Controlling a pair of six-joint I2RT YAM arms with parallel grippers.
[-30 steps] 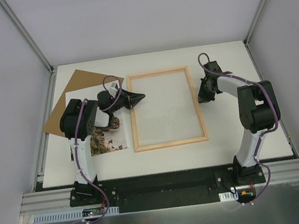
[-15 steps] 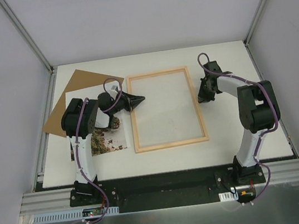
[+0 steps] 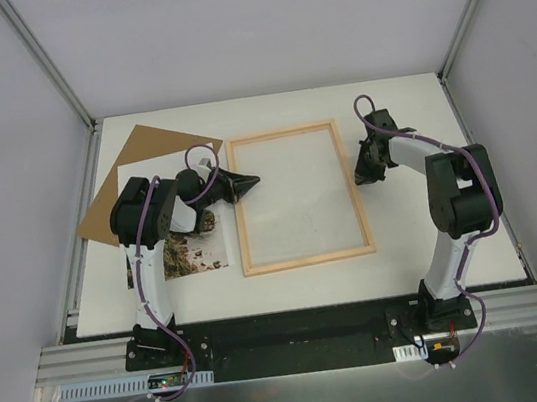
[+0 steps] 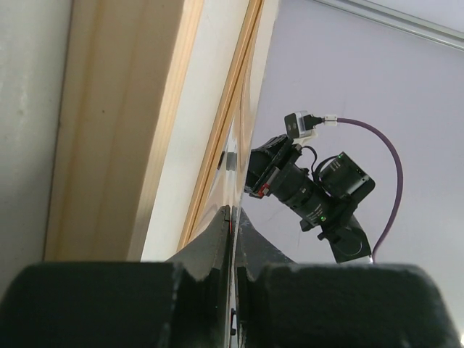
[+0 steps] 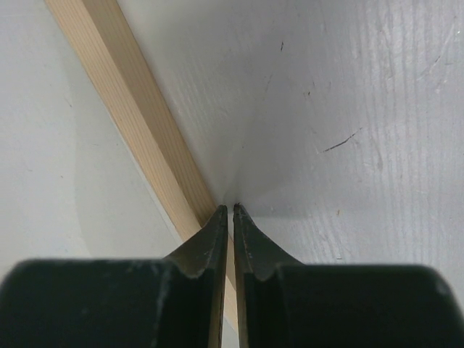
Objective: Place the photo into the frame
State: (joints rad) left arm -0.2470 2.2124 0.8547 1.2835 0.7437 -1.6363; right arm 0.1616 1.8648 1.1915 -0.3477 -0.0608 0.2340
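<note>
The frame (image 3: 307, 258), light natural wood around a clear pane, lies flat near the middle of the white bench (image 3: 413, 252), long sides running front to back, slightly skewed. The photo (image 3: 194, 255) lies flat just left of it, outside it, picture up, with rocky green-brown cliff at its near end.

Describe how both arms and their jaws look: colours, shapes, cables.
The left arm and right arm match: white tubular links, bulky black joint housings, a purple cable looping along each. The jaws are matte black, paired wedges tapering to a point.
</note>
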